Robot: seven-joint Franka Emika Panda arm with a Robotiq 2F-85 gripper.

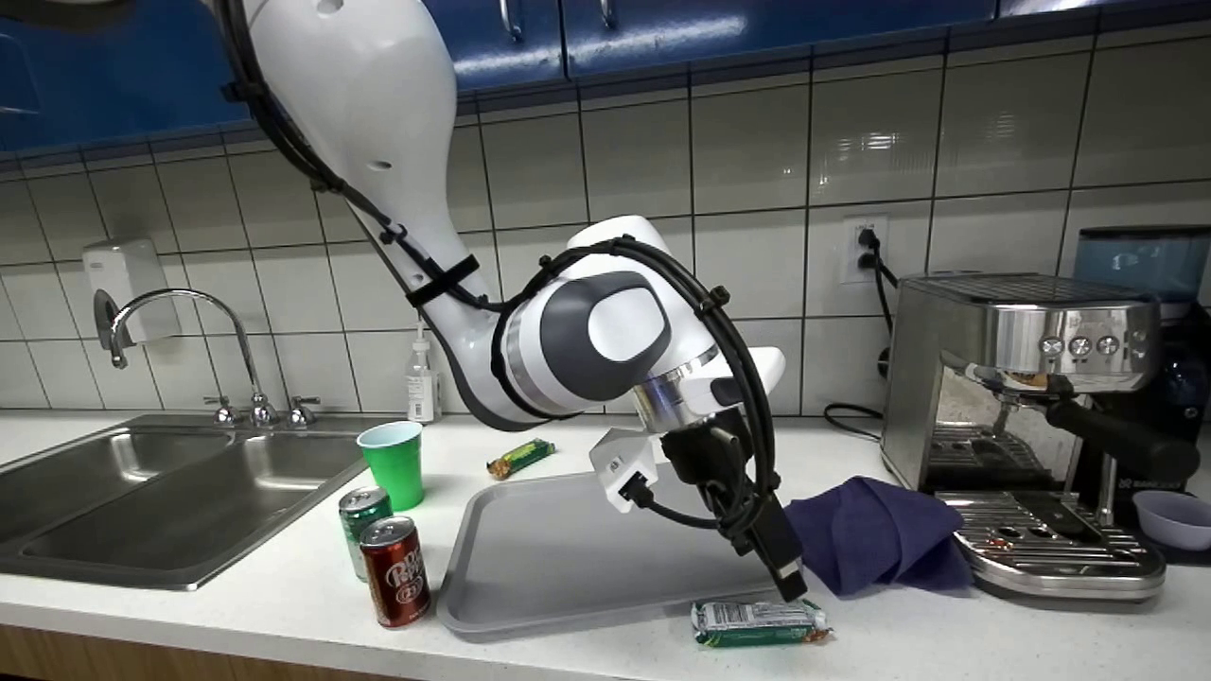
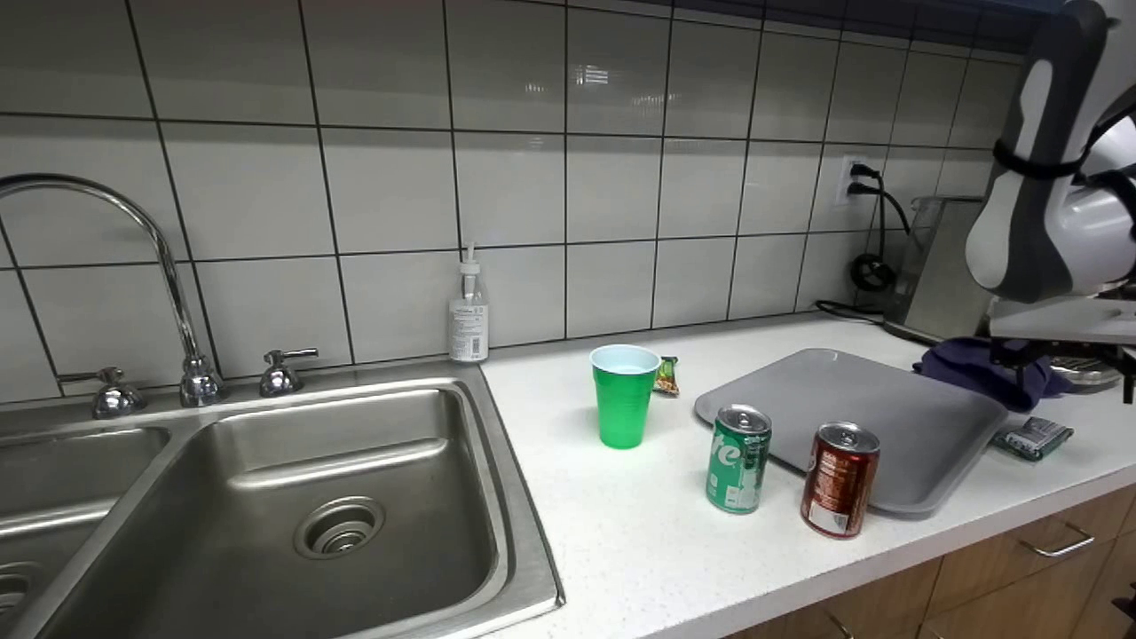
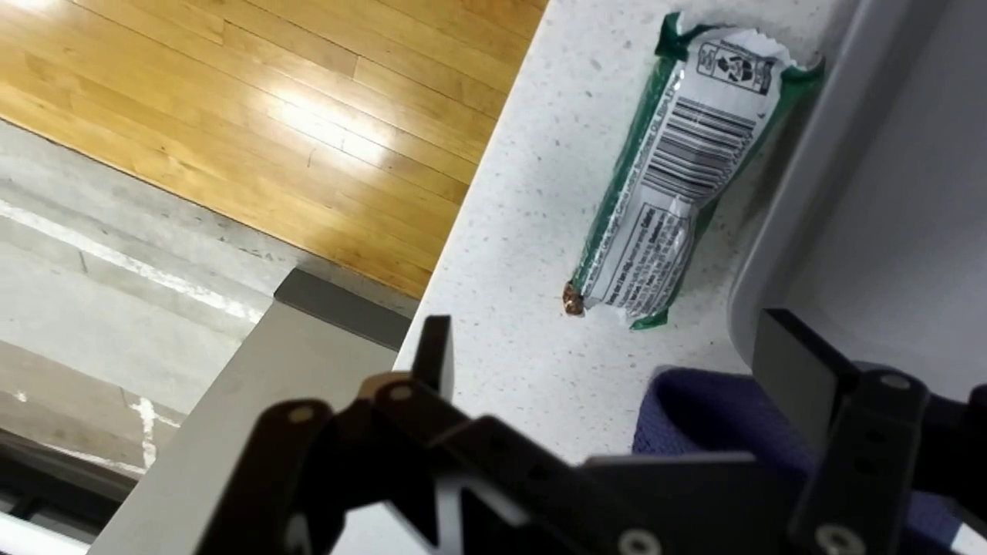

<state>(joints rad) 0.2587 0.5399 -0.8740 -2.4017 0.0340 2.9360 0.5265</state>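
The speckled white counter [image 2: 612, 532] carries a grey tray [image 1: 577, 549]; beside the tray lie a snack bar [image 1: 752, 624] and purple cloth [image 1: 875, 534]; another snack [image 1: 520, 459] lies near a green cup [image 1: 394, 473]; a red can [image 2: 840, 484], green can [image 2: 738, 461] and coffee machine [image 1: 1026, 322] also stand there.

Ahead of the claw [image 3: 605, 347], the snack-bar wrapper [image 3: 678, 185] bears a barcode [image 3: 700, 146] and recycling sign [image 3: 736, 69]; well apart from the claw, the red soda can [image 1: 395, 572] reads "Dr Pepper" and "23", the green soda can [image 2: 739, 458] a final "e"

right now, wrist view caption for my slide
Open black pincer near an oblong green-and-white wrapped bar beside a rimmed grey tray.
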